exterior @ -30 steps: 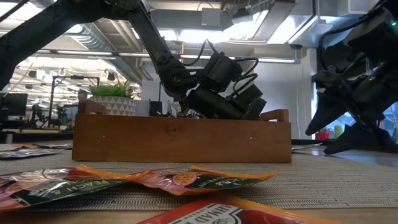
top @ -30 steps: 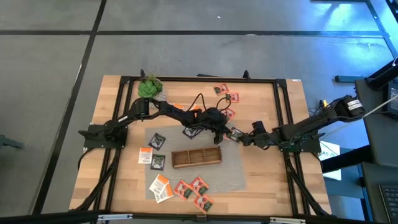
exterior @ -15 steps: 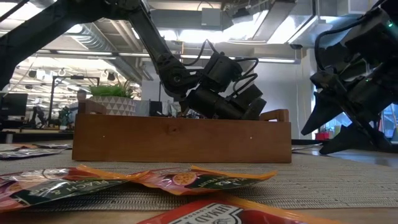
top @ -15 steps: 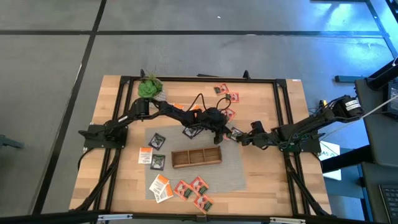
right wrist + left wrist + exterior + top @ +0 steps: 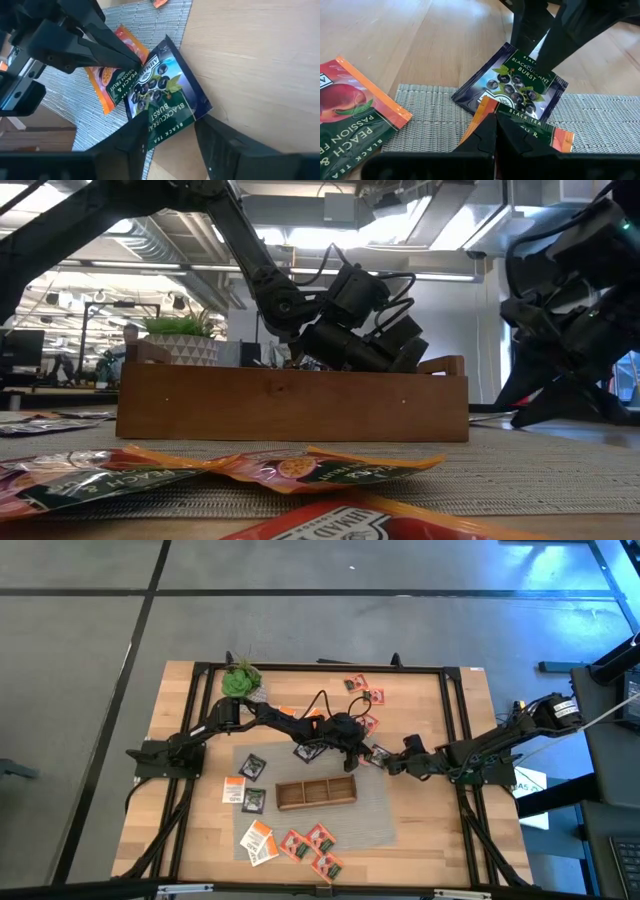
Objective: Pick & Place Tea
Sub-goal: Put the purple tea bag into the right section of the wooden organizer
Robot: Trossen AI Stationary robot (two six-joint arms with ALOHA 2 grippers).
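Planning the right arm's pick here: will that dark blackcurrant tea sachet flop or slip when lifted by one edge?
The blackcurrant sachet looks thin and flat, so probably light and slightly floppy. Its glossy foil may slip. It overlaps the orange peach sachet pinched by the left hand, so lifting could drag that.

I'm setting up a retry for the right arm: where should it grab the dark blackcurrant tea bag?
Probably the blackcurrant bag's edge over bare wood, coming from the table's right. It lies flat, its other end by the orange bag pinched in the left gripper. The right gripper already straddles that edge.
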